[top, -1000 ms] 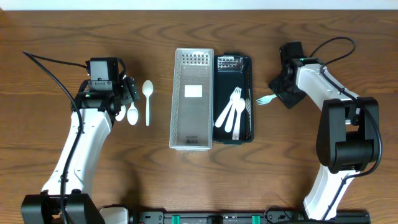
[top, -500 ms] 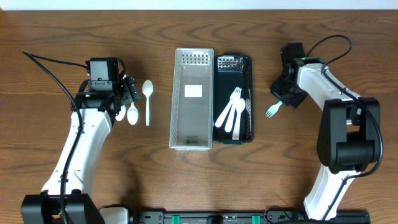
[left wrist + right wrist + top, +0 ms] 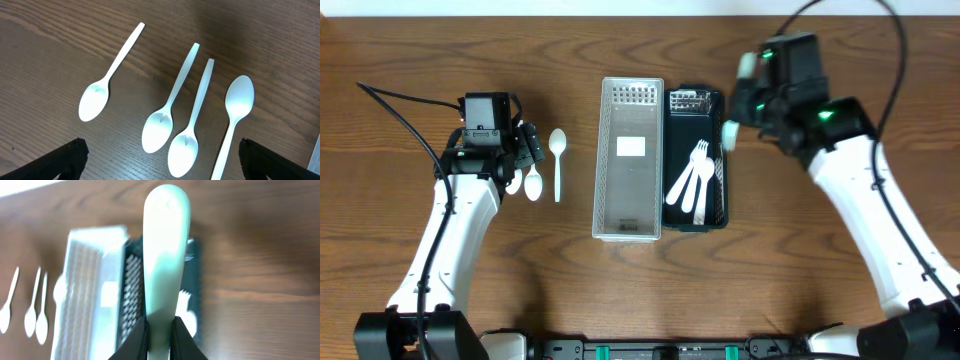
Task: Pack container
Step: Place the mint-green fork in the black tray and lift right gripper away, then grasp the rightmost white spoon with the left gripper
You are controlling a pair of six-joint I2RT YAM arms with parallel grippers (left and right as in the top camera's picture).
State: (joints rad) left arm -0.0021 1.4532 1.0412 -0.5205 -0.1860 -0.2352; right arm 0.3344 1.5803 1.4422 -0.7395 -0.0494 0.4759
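The dark tray sits near the middle of the worktop, slightly toward the far edge, and already has white forks and a white spoon lying in it. Touching its left side is a pale mesh basket with only a white label on its floor.

Above the tray's far right corner the right gripper is clamped on a pale mint-green utensil handle. This is most likely another fork, though the blur and the close angle hide its head. It hangs over the tray, so I'd judge it is about to be set down with the others.

Out toward the left edge, four white spoons lie side by side on the bare wood. The left gripper hovers over them with its fingers spread wide, holding nothing.

So the forks look close to done, while the spoons on the left remain untouched: roughly halfway through the packing.
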